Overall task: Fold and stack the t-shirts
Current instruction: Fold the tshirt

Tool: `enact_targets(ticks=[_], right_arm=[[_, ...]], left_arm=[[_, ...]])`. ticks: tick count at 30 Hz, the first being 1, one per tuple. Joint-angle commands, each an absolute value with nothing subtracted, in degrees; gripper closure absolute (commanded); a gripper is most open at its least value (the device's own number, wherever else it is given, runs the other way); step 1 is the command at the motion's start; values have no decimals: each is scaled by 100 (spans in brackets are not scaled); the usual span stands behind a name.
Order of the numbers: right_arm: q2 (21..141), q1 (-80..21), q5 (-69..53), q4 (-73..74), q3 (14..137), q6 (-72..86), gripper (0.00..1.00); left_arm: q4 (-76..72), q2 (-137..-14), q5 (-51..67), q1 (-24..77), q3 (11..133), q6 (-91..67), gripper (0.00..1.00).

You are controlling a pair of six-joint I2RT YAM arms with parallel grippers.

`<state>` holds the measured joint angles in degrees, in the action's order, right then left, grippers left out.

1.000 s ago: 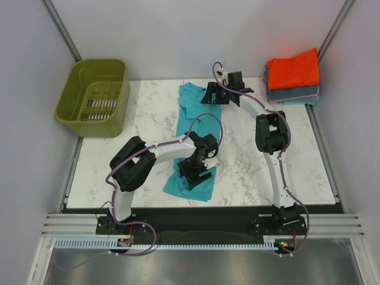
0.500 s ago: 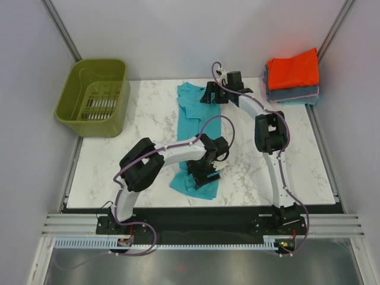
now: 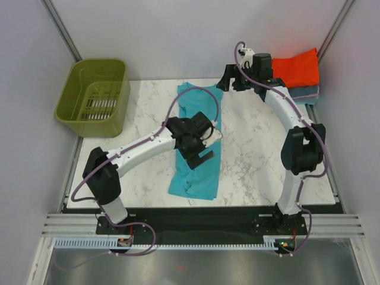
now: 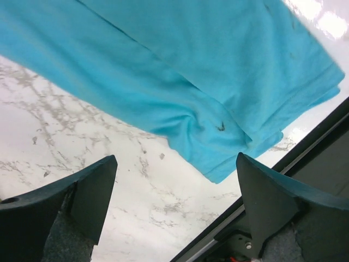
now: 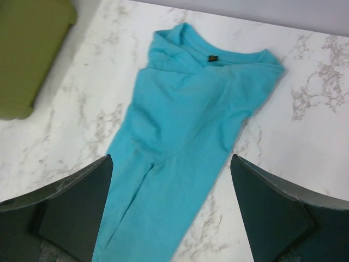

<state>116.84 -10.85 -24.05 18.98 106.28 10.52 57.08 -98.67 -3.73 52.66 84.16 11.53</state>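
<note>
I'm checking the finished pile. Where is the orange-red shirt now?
In the top view, the orange-red shirt lies atop the grey-blue shirt at the far right corner of the table.

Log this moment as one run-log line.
left gripper: open, over teal t-shirt | right gripper: open, near its collar | teal t-shirt: folded lengthwise | orange t-shirt: atop grey-blue t-shirt

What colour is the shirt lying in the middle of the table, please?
The t-shirt is teal, clearest in the right wrist view.

left arm [image 3: 142,145] reaches forward, right arm [image 3: 284,107] stretches far out, jaws on both spread wide.
</note>
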Motion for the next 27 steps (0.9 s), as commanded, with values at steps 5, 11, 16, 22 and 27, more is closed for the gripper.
enact_targets(ticks=[5, 11, 16, 22, 27], right_arm=[[10109, -941, -4478, 2892, 8142, 2071, 7], [8738, -958, -5325, 2102, 5065, 3488, 11], [8052, -1089, -5388, 2206, 3702, 3551, 14], [7778, -1599, -5081, 2391, 3120, 3700, 15], [8392, -1740, -4852, 2321, 3111, 3990, 18]], left_arm=[[5915, -9273, 1465, 3186, 8939, -261, 2], [5695, -8904, 2733, 2602, 7552, -1380, 9], [4791, -8719, 3866, 2531, 6060, -2311, 16], [3851, -8683, 4061, 2443, 5012, -2847, 26], [3533, -8771, 3920, 2303, 4694, -3190, 23]])
